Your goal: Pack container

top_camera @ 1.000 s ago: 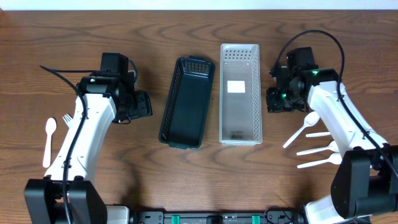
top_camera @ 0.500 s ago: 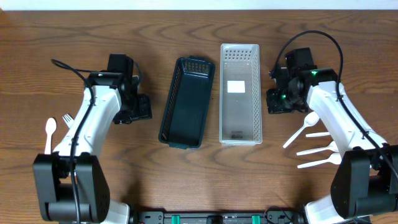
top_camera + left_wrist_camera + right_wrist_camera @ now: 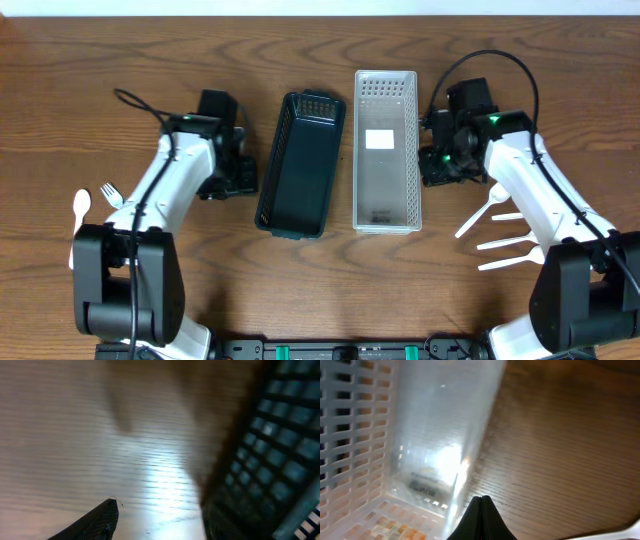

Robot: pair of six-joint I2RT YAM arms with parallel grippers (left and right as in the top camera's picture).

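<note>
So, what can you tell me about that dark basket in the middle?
The dark basket is a long, narrow plastic tub, blackish green, with grid-holed walls and a rounded rim. It lies empty on the wooden table, turned slightly askew beside the clear basket, apparently not touching it. The left gripper sits close by its outer side; contact is unclear.

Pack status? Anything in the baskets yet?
Done: nothing. The dark basket and white basket hold no utensils.
In hand: nothing. The right gripper is shut and empty beside the white basket. The left gripper is beside the dark basket, with nothing visible in it.
Left: everything. The spoon and fork at left and the white cutlery at right lie on the table.
</note>
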